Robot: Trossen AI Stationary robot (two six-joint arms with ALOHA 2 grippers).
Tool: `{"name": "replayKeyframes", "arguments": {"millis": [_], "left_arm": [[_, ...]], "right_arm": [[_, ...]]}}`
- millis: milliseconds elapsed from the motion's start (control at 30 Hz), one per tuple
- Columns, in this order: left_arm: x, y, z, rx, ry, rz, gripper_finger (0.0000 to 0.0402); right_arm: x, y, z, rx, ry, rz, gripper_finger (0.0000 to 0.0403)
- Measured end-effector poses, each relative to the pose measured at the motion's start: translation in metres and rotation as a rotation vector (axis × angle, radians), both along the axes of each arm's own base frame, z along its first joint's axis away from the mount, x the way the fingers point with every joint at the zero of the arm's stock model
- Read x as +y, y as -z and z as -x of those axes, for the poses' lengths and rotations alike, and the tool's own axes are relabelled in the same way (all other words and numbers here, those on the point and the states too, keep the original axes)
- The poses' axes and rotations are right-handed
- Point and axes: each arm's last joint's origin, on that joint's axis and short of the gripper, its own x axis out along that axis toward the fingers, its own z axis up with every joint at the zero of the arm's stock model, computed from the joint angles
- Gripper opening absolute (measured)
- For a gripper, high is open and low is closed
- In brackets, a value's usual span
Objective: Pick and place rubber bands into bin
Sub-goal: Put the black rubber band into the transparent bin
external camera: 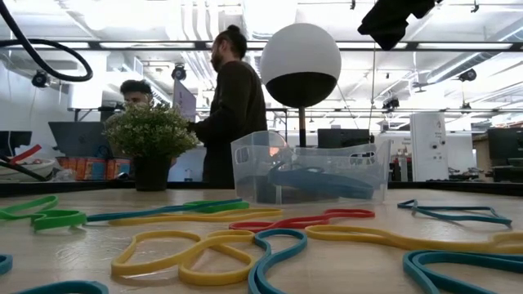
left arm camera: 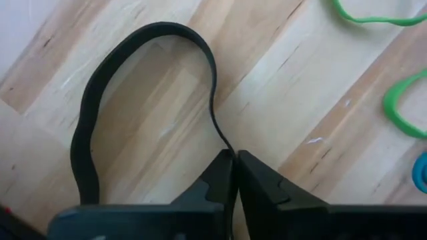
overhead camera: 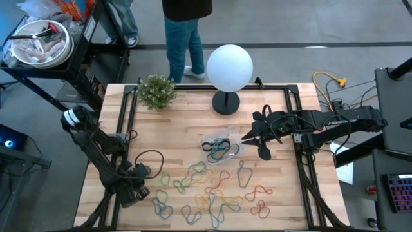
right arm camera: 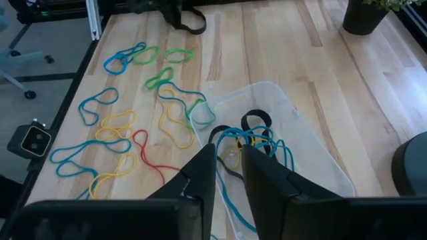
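Observation:
Many coloured rubber bands [overhead camera: 206, 193] lie loose on the wooden table, near of the bin. The clear plastic bin [overhead camera: 222, 147] stands mid-table and holds blue and black bands [right arm camera: 250, 140]. My left gripper [overhead camera: 139, 173] is at the table's left, shut on a black band [overhead camera: 149, 161]. My right gripper [overhead camera: 261, 143] hovers just right of the bin and above it, nearly closed. In the right wrist view its fingers [right arm camera: 228, 163] frame the bin [right arm camera: 300, 127]. My left gripper pinches the black band's strand [left arm camera: 225, 145] between its two fingertips, at one point of the loop. The rest of the loop [left arm camera: 133, 60] spreads out ahead of the fingers. The fingertips are just above the table.
A white globe lamp [overhead camera: 229, 67] and a small potted plant [overhead camera: 156, 90] stand at the table's far edge. A person [overhead camera: 183, 32] stands beyond it. A yellow cable [overhead camera: 328, 87] lies off the far right corner, and a white bowl-like container [overhead camera: 40, 42] sits on a cart at far left.

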Motion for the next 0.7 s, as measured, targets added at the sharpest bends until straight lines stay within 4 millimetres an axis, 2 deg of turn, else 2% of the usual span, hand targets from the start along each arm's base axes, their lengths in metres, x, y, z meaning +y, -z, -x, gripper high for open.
{"name": "replayKeyframes", "arguments": {"millis": [100, 267, 700], "left_arm": [[0.001, -0.005, 0.001, -0.006, 0.001, 0.03, 0.0001], [0.002, -0.023, -0.003, -0.118, -0.017, 0.062, 0.0], [0.018, -0.066, -0.012, -0.503, -0.105, 0.043, 0.0]], "right_arm": [[0.0, 0.0, 0.0, 0.0, 0.0, 0.0, 0.0068], [0.0, 0.0, 0.0, 0.0, 0.016, -0.017, 0.0069], [0.0, -0.002, -0.001, -0.022, 0.029, -0.026, 0.0067]]}}
